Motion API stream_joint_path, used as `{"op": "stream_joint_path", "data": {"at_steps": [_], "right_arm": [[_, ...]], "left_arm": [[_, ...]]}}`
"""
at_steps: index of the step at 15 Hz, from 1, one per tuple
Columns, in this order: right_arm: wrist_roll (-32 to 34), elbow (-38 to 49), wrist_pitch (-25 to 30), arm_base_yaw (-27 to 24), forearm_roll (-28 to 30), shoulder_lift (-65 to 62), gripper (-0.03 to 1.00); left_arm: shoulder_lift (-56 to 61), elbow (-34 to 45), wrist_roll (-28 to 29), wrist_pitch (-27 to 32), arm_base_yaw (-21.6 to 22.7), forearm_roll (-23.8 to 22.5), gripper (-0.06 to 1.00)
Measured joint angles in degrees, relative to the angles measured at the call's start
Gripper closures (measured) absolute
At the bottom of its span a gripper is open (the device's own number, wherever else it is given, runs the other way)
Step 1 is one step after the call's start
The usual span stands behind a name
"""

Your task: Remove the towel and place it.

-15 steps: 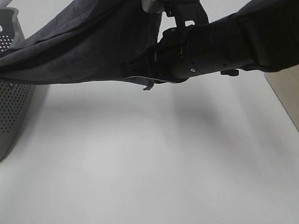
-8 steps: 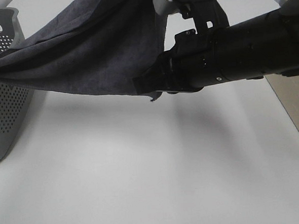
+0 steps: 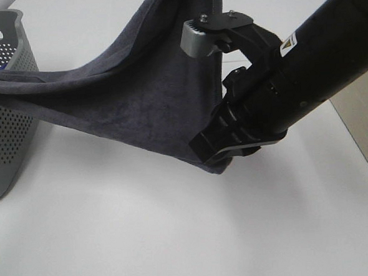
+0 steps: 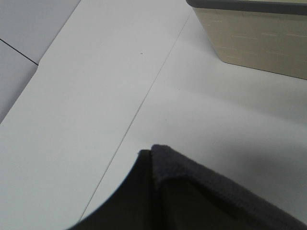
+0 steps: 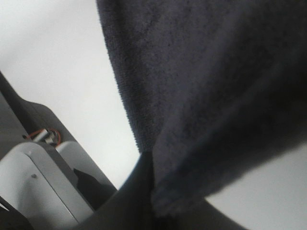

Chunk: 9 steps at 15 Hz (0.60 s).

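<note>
A white table fills the high view, with a perforated grey basket standing at its left edge. The dark charcoal towel is off the table, strung in a sagging sheet. 1 end runs over the basket's rim, the middle dips, and another part climbs out of the top of the view. The right gripper, on the black arm reaching in from the right, is clamped tight on the towel's lowest corner. That corner hangs clear of the table. In the right wrist view the fuzzy cloth hangs right against the lens, and its edge is pinched at the dark fingertip of the right gripper.

The left wrist view shows the left gripper closed, with a folded edge of the towel pressed against its dark finger. The white table lies below it and a beige bin with a dark rim stands well apart.
</note>
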<state>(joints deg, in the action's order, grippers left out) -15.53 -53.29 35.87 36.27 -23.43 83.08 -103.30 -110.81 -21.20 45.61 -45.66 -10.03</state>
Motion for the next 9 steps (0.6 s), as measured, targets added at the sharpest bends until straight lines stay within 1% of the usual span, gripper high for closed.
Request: {"op": "stream_joint_path", "data": {"at_steps": [1, 2, 3, 5, 6, 7, 9], "right_arm": [[14.21, -4.93, 9.57, 0.00, 14.32, 0.00, 0.96], [17.99, -6.99, 12.78, 0.00, 20.63, 0.00, 0.96], [19.94, -9.17, 15.41, 0.00, 27.33, 0.00, 0.96], [21.94, -13.12, 20.28, 0.00, 37.01, 0.00, 0.96], [23.09, -14.84, 22.75, 0.00, 40.74, 0.00, 0.96], [23.32, -15.70, 23.72, 0.00, 42.74, 0.00, 0.96], [23.49, -18.91, 28.42, 0.00, 50.65, 0.00, 0.96]], "left_arm": [[0.00, 0.00, 0.00, -0.34, 0.00, 0.29, 0.94], [0.00, 0.00, 0.00, -0.46, 0.00, 0.57, 0.94], [0.00, 0.00, 0.00, -0.63, 0.00, 0.97, 0.94], [0.00, 0.00, 0.00, -2.46, 0.00, 1.15, 0.94], [0.00, 0.00, 0.00, -4.01, 0.00, 0.80, 0.94], [0.00, 0.00, 0.00, -4.76, 0.00, 0.63, 0.94], [0.00, 0.00, 0.00, -7.39, 0.00, -1.03, 0.94]]}}
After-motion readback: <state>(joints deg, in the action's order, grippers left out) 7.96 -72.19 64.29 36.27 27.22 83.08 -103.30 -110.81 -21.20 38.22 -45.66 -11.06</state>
